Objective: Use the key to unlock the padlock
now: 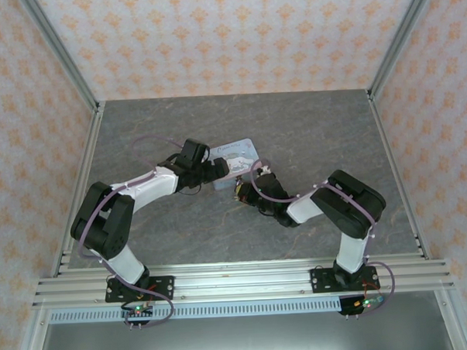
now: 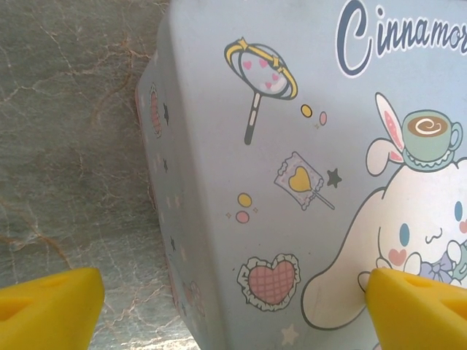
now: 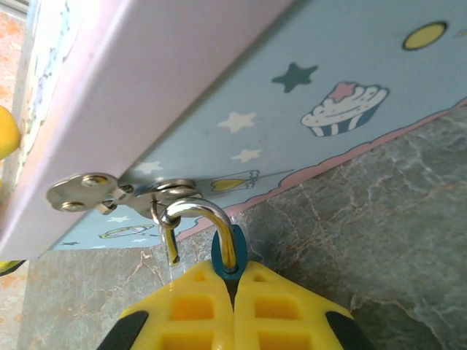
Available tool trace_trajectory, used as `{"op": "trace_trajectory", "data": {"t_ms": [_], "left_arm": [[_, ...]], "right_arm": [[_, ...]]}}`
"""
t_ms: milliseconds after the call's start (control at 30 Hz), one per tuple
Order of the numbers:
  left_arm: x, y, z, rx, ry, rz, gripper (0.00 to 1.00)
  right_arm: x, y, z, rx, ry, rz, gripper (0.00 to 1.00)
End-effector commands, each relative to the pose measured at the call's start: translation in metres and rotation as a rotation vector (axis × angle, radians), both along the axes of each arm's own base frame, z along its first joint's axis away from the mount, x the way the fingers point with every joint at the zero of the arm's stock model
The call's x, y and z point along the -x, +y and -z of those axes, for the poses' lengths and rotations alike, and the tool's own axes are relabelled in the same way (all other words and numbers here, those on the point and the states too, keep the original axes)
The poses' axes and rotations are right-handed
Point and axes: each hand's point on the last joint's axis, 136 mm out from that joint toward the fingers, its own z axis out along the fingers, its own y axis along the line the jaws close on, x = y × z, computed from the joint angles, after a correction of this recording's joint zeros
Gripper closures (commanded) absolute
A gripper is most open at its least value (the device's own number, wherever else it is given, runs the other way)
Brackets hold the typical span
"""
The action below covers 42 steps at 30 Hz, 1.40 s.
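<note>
Two grippers of mine are at the tin [image 2: 219, 146]. My left gripper [image 2: 233, 295] stands spread wide. One of its yellow fingers [image 2: 47, 310] is past the tin's side edge, over the table [image 2: 66, 146], and the other is over the lid. I cannot tell whether either touches the tin. My right gripper [image 3: 233, 281] is squeezed fully together on the padlock [image 3: 223, 257], just below the tin's side wall. The padlock's teal body is a sliver between my fingertips, and its silver shackle [image 3: 208, 213] hooks through the ring of the tin's hasp [image 3: 91, 191].

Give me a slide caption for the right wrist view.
Right gripper shut on the teal padlock, its shackle hooked through the hasp of the tin.
</note>
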Motion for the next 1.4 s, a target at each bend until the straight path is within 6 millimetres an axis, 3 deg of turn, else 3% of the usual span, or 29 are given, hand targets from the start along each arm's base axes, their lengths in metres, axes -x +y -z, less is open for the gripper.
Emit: {"op": "trace_trajectory", "data": {"t_ms": [0, 733, 1367], "left_arm": [[0.021, 0.012, 0.021, -0.037, 0.082, -0.014, 0.08], [0.031, 0.005, 0.033, -0.001, 0.095, -0.034, 0.09], [0.034, 0.006, 0.039, -0.02, 0.118, -0.023, 0.09]], "right_arm": [[0.004, -0.013, 0.003, 0.005, 0.017, 0.062, 1.0], [-0.006, -0.025, 0.001, -0.21, 0.069, 0.252, 1.0], [-0.019, -0.051, -0.003, -0.184, 0.065, 0.308, 1.0]]}}
